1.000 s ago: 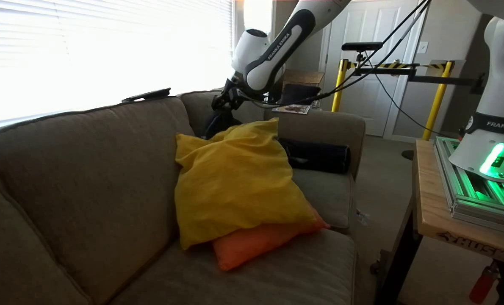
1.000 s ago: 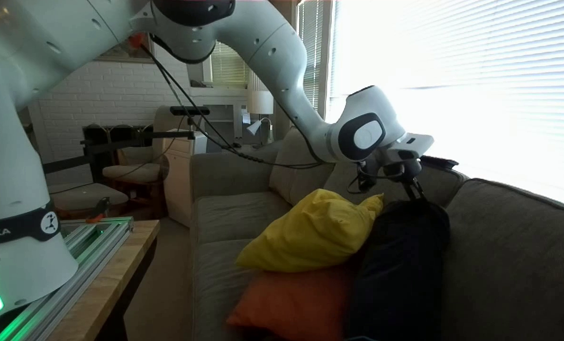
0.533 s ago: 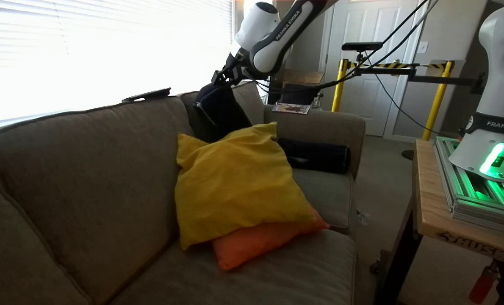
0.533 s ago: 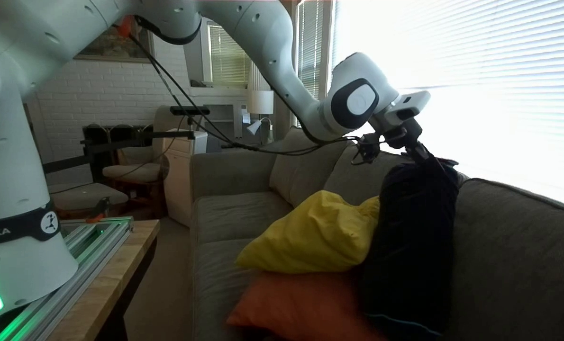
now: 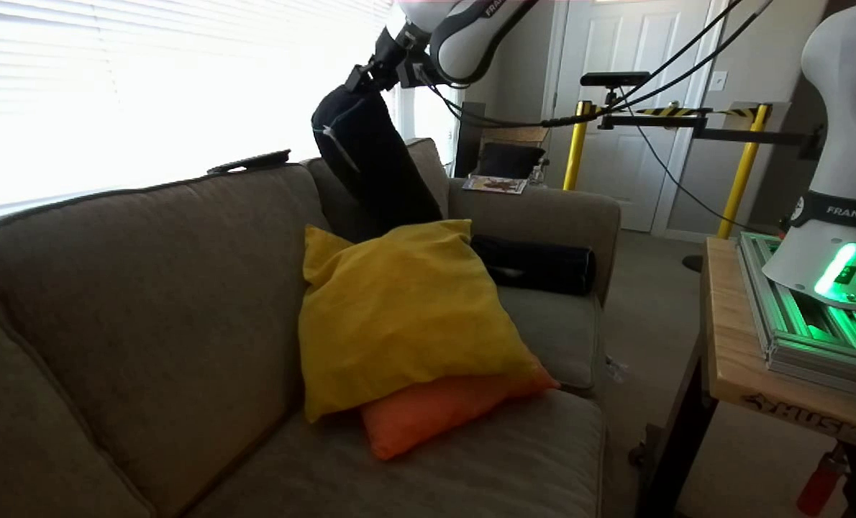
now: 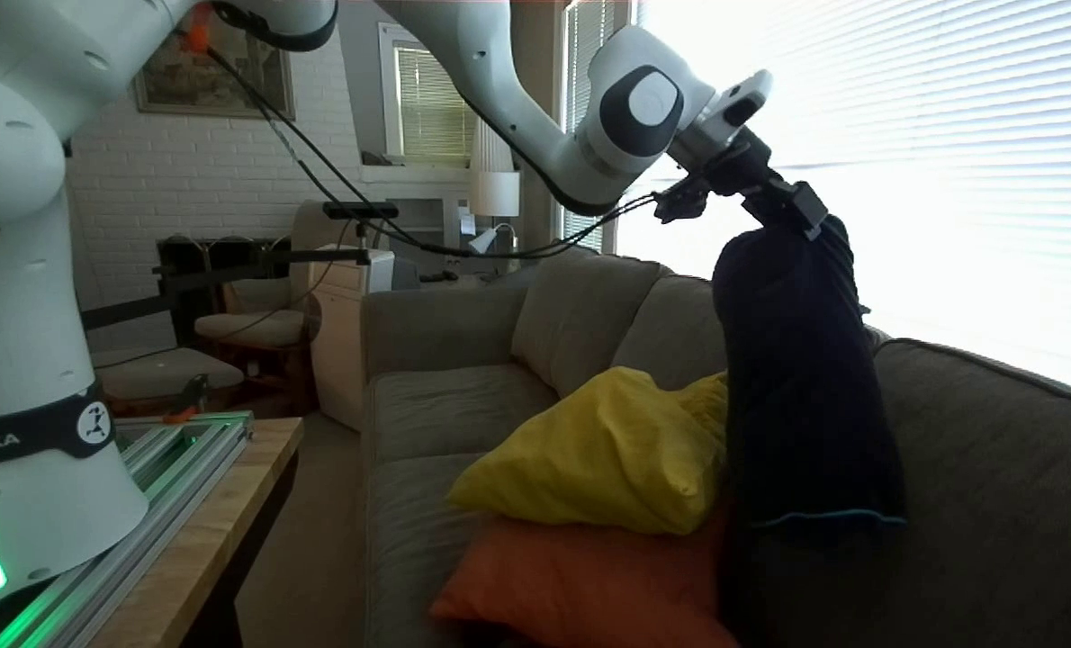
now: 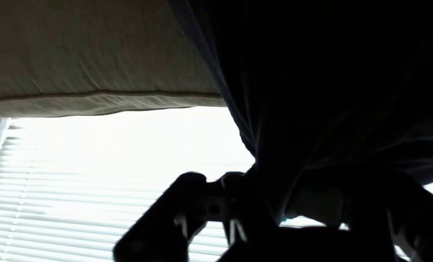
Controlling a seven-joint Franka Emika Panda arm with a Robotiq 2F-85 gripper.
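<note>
Between its jaws, the gripper (image 6: pixel 798 218) pinches the top of a dark cloth bundle (image 6: pixel 796 378) (it leans), beside a yellow pillow (image 5: pixel 399 316) lying on an orange pillow (image 5: pixel 446 414).

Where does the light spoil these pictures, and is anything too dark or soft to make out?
In both exterior views, the white slatted window blinds largely burn out, and the long dark navy fabric bundle shows little detail; in the wrist view, the black two-finger gripper is mostly silhouette, slightly soft, against the glare.
</note>
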